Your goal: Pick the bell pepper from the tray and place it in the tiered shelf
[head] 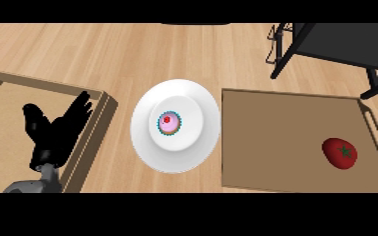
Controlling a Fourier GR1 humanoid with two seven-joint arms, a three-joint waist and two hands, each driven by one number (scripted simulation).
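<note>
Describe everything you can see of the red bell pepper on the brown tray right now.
The glossy red bell pepper is rounded, with a small green star-shaped stem cap facing up toward the camera. It lies on the floor of the flat brown tray, in the right-hand part, near the tray's right rim but apart from it. It looks whole. Nothing else touches it, and no robot hand is near it; the only robot hand in view is far off at the left.
</note>
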